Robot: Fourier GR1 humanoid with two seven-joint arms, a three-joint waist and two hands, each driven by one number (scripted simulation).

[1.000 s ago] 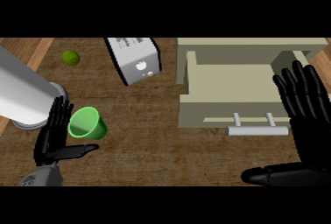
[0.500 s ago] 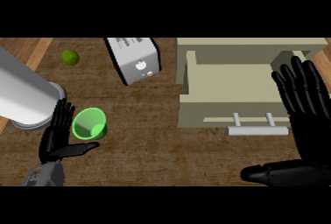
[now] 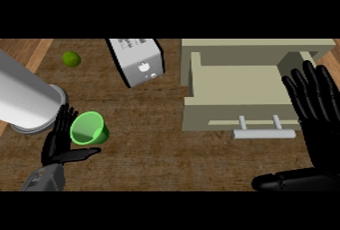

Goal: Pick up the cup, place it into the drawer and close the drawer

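One small green plastic cup point(image 3: 88, 128) is your target; it stands upright on the brown wooden counter point(image 3: 153, 112), near the counter's left edge and toward its front. Your left hand point(image 3: 61, 146) sits against the cup's left side, fingers straight up behind it and thumb stretched out below it, not closed round it. Just left of them stands a large white paper-towel roll on a round grey base. Further back you see a round lime point(image 3: 71, 59) and a white boxy toaster point(image 3: 139, 61). At the counter's right side the beige drawer point(image 3: 239, 92) stands pulled open, its pale bar handle point(image 3: 263, 133) facing you. Your right hand point(image 3: 317, 112) rests spread flat over its right edge.
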